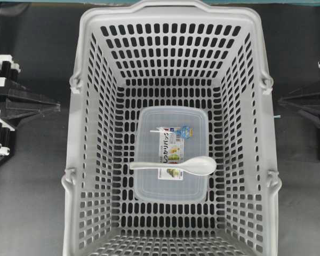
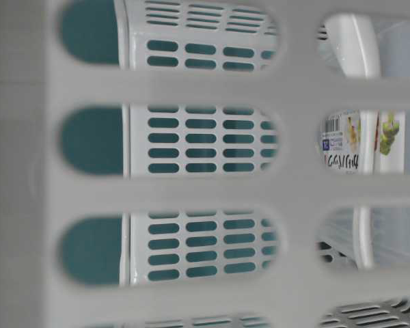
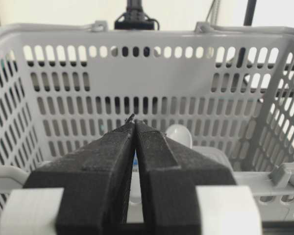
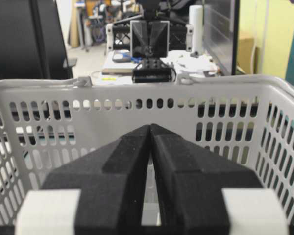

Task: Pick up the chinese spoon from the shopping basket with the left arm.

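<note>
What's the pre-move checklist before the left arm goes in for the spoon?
1. Chinese spoon located: ok, lying flat across the lid of the clear container in the shopping basket.
2. Spoon orientation known: ok, bowl toward the overhead view's right, handle toward its left.
3. Left gripper open for the grasp: not ok, fingers are shut together.
4. Left gripper above the basket: not ok, it sits outside the near wall.
5. Right gripper out of the way: ok, shut and parked outside the opposite wall.
6. Path over the rim free: ok, nothing shows above the spoon.
</note>
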`<control>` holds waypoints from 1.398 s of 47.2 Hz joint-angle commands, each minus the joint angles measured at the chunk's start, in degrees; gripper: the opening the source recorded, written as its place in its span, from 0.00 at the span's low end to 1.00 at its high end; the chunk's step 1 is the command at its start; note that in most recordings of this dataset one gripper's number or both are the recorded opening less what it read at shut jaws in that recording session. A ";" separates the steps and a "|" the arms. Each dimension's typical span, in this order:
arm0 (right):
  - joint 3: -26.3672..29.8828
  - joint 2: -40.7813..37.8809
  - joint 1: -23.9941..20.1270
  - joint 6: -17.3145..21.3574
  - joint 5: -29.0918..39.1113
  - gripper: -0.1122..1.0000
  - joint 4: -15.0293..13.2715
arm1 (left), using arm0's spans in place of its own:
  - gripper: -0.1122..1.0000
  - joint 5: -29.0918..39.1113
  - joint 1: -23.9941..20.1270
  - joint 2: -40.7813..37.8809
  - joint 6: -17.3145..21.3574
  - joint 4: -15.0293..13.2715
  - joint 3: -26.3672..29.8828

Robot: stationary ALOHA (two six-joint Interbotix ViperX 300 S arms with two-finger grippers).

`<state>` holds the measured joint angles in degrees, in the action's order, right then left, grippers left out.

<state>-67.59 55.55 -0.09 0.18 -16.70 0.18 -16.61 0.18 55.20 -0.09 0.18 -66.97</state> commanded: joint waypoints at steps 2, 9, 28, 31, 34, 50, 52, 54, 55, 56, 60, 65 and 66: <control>0.88 -0.53 0.00 0.35 -0.09 0.10 0.26 | 0.15 3.16 1.49 1.58 -3.08 2.29 4.92; 0.97 0.00 -0.18 0.44 3.96 0.09 0.26 | 0.10 17.14 3.08 -1.14 -6.33 2.29 12.74; 2.46 1.05 -3.52 0.53 12.30 0.09 0.35 | 0.10 39.46 5.89 -23.47 -5.98 2.29 35.33; 2.55 1.05 -3.60 0.62 12.66 0.09 0.35 | 0.10 42.89 6.15 -27.33 -5.98 2.29 38.50; 2.55 1.05 -3.60 1.05 12.74 0.09 0.35 | 0.10 46.58 6.59 -31.82 -6.06 2.29 41.84; 2.55 1.41 -3.60 3.96 12.39 0.47 0.35 | 0.10 60.12 7.56 -47.02 -5.89 2.29 55.02; 2.64 1.41 -3.60 3.96 12.22 0.56 0.35 | 0.10 61.00 7.73 -48.25 -5.89 2.29 56.16; 2.55 1.41 -3.60 3.96 12.22 0.63 0.35 | 0.10 61.88 8.09 -49.75 -5.89 2.29 57.57; 2.55 1.41 -3.60 3.96 12.22 0.67 0.35 | 0.10 62.14 8.17 -50.27 -5.89 2.29 58.10; 2.55 1.49 -3.60 3.96 12.22 0.69 0.35 | 0.10 62.40 8.17 -50.80 -5.89 2.29 58.54; 2.55 1.49 -3.60 3.96 12.13 0.74 0.44 | 0.10 62.75 8.26 -53.09 -5.89 2.29 59.77; 2.55 1.49 -3.60 3.69 12.22 0.73 0.35 | 0.10 62.58 8.26 -54.93 -5.89 2.29 60.47; 2.55 1.49 -3.60 3.69 12.13 0.73 0.35 | 0.10 62.67 8.35 -55.37 -5.89 2.29 60.56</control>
<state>-66.36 57.30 -3.52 4.04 -3.96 0.44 46.23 8.26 0.26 -6.06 2.29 -8.17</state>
